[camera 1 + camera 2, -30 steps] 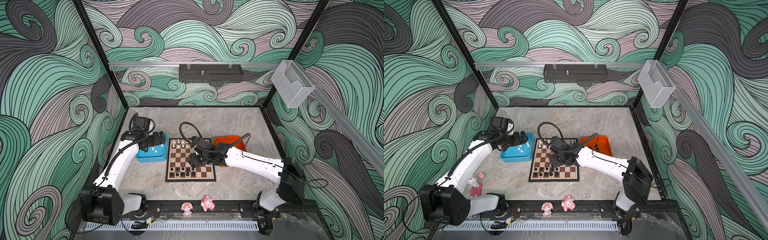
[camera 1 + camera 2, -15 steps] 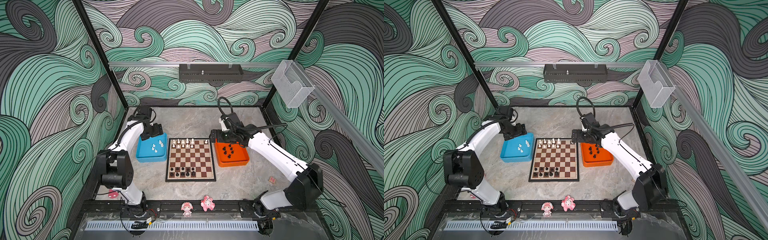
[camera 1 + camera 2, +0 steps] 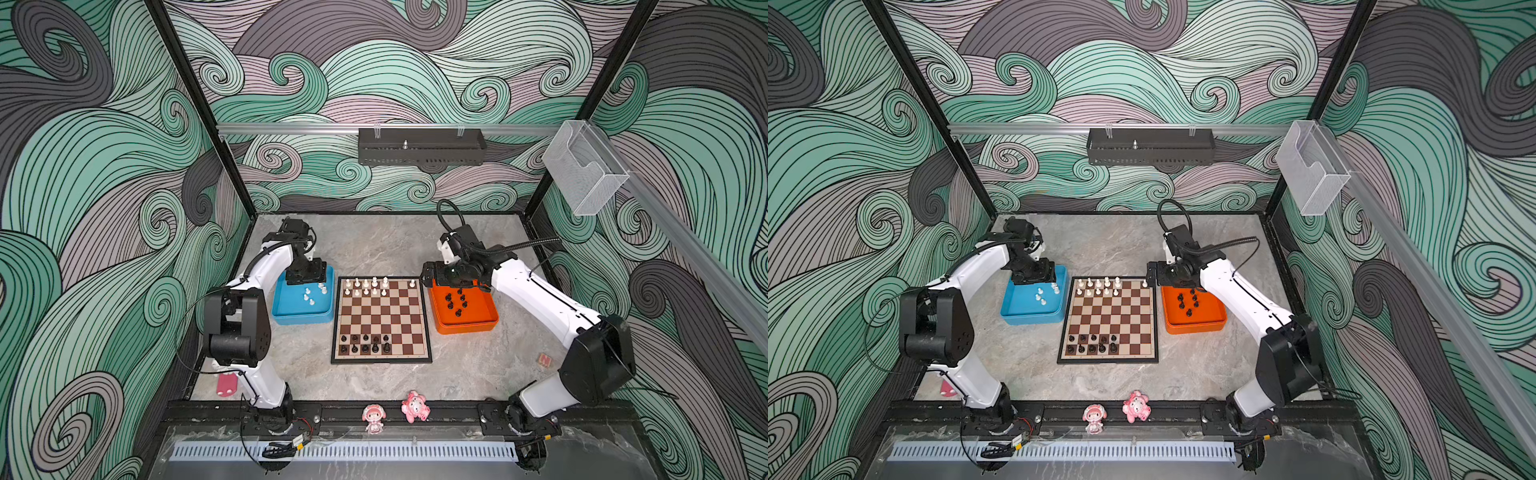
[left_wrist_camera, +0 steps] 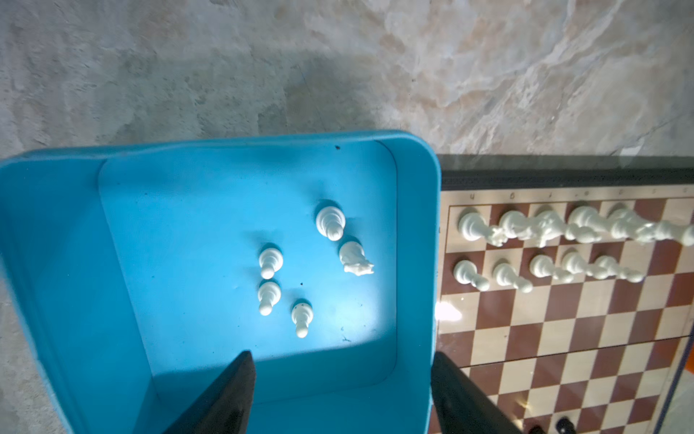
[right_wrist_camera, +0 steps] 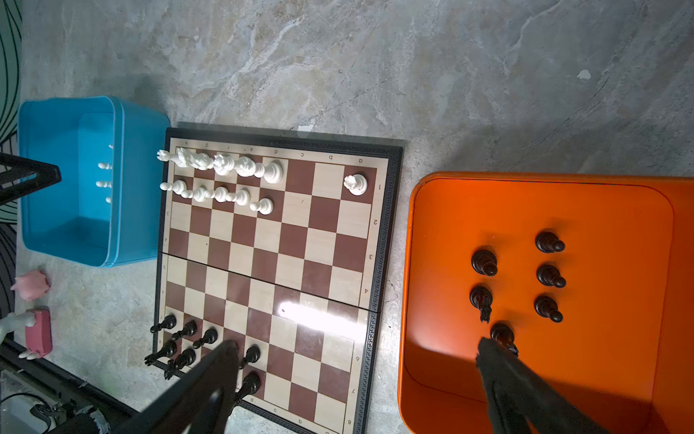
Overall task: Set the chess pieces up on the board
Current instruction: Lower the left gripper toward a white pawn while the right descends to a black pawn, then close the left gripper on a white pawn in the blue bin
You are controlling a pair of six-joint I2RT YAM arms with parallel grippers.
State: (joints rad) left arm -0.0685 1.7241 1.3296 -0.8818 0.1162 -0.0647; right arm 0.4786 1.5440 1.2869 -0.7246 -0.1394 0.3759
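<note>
Left claw [image 4: 341, 356]: jaws partly spread, nothing between them. It hangs over the far end of the blue tray [image 4: 417, 158]. On the tray floor are five loose white pieces [image 4: 330, 223]: three pawns, a knight and one taller piece.

Right claw [image 5: 356, 344]: jaws spread wide, empty. One finger is over the board [image 3: 386, 316], the other over the orange tray [image 5: 409, 263]. That tip overlaps one of the six loose black pieces [image 5: 550, 276] in the wrist view; can't tell if it touches.

The board lies flat on the tabletop [image 3: 374, 249] between the two trays, blue on its left, orange on its right. The placed white pieces [image 3: 365, 288] fill much of the far two rows from the left, with one alone in the far right corner. The placed black pieces [image 3: 365, 344] cluster in the near two rows, left side.
</note>
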